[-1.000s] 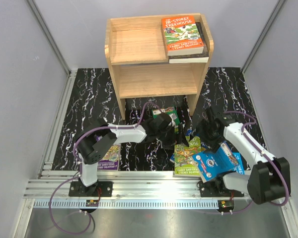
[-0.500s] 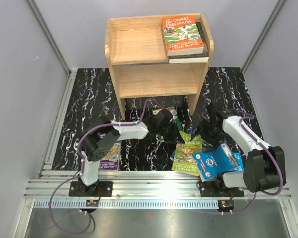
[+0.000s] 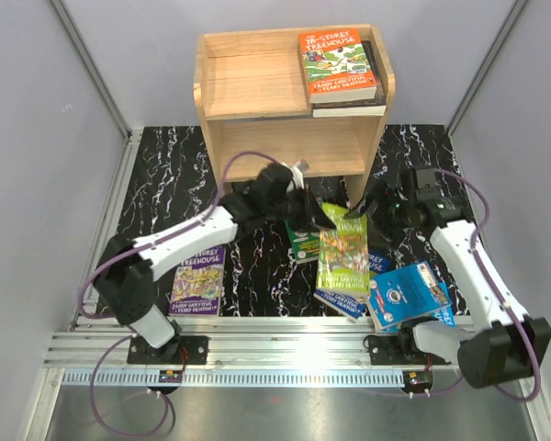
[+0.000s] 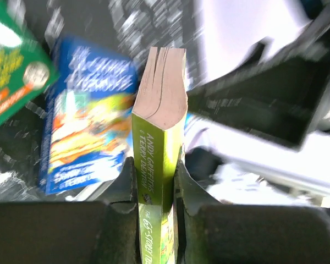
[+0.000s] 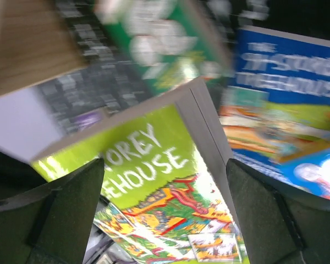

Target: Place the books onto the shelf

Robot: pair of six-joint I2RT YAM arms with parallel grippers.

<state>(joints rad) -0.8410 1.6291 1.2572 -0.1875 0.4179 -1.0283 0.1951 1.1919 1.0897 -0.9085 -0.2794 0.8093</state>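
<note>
My left gripper [image 3: 305, 209] is shut on the spine of a lime-green Treehouse book [image 3: 342, 250], lifted off the black table in front of the shelf [image 3: 257, 138]. In the left wrist view the green book [image 4: 160, 137] stands edge-on between my fingers [image 4: 124, 181]. My right gripper [image 3: 372, 209] hovers open just right of it; its view shows the green cover [image 5: 154, 176] beyond the spread fingers [image 5: 71, 209]. An orange book [image 3: 338, 62] lies on a darker one on the top tier. A purple book [image 3: 199, 280], a blue Treehouse book [image 3: 349, 299], a green coin-cover book [image 3: 303, 243] and a bright blue book [image 3: 409, 294] lie on the table.
The shelf's lower tier [image 3: 289, 152] and the left half of its top tier [image 3: 253, 84] hold nothing. The shelf's right leg [image 3: 356, 188] stands close to both grippers. Grey walls enclose the table, and an aluminium rail [image 3: 285, 344] runs along the near edge.
My left gripper has shut on the green book, raised it and carried it toward the shelf. My right arm has swung away from the pile toward the shelf's right leg, still open.
</note>
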